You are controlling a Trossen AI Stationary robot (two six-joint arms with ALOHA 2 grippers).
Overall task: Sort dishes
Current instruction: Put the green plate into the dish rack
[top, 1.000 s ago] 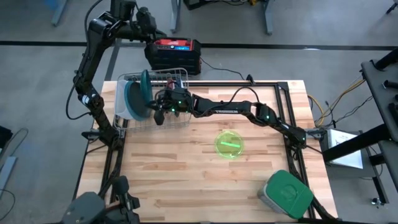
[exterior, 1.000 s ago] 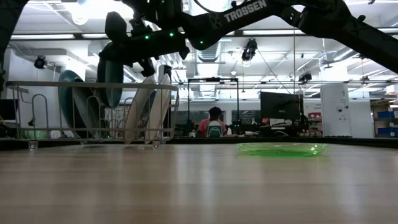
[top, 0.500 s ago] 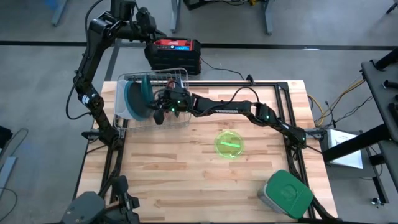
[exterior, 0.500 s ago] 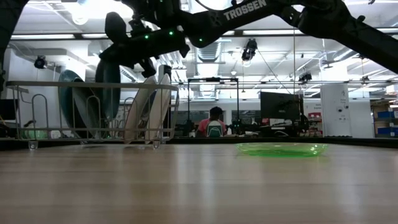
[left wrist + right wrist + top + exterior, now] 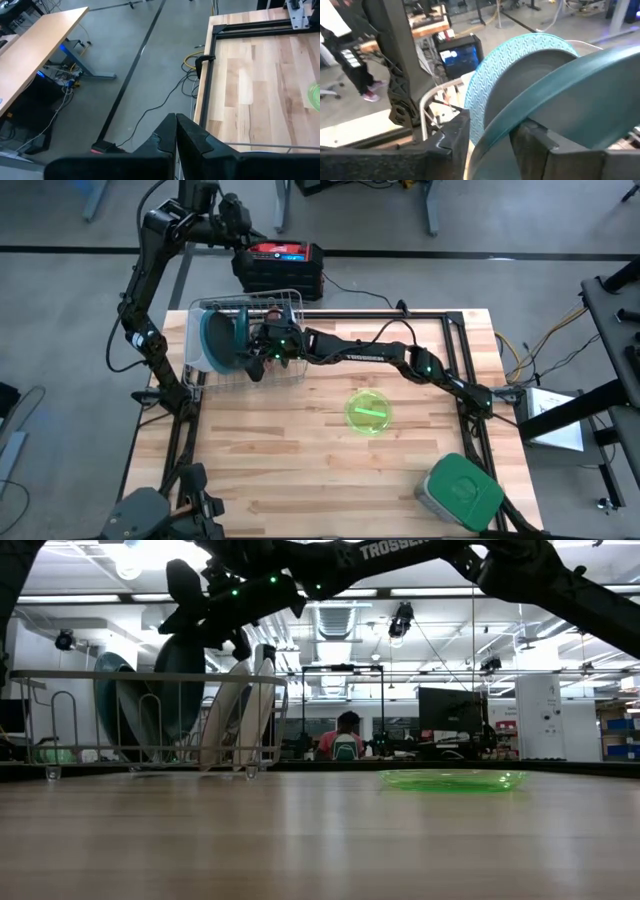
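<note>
The right pincer (image 5: 252,356) straddles the dark teal plate's (image 5: 222,340) rim in the wire rack (image 5: 290,305), fingers seemingly slackened, hardly gripping. The left pincer (image 5: 176,131) is closed, off the tabletop's (image 5: 300,460) far-left corner.

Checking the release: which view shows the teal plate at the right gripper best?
Right wrist view: the teal plate fills the frame, its rim between the right gripper's fingers. High view shows it edge-up in the rack; low view shows it behind wires. Left wrist view misses it.

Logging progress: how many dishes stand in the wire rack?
5: light blue plate at one end, dark grey plate against it, dark teal plate next, at the right gripper, then two white plates. More may be hidden.
</note>
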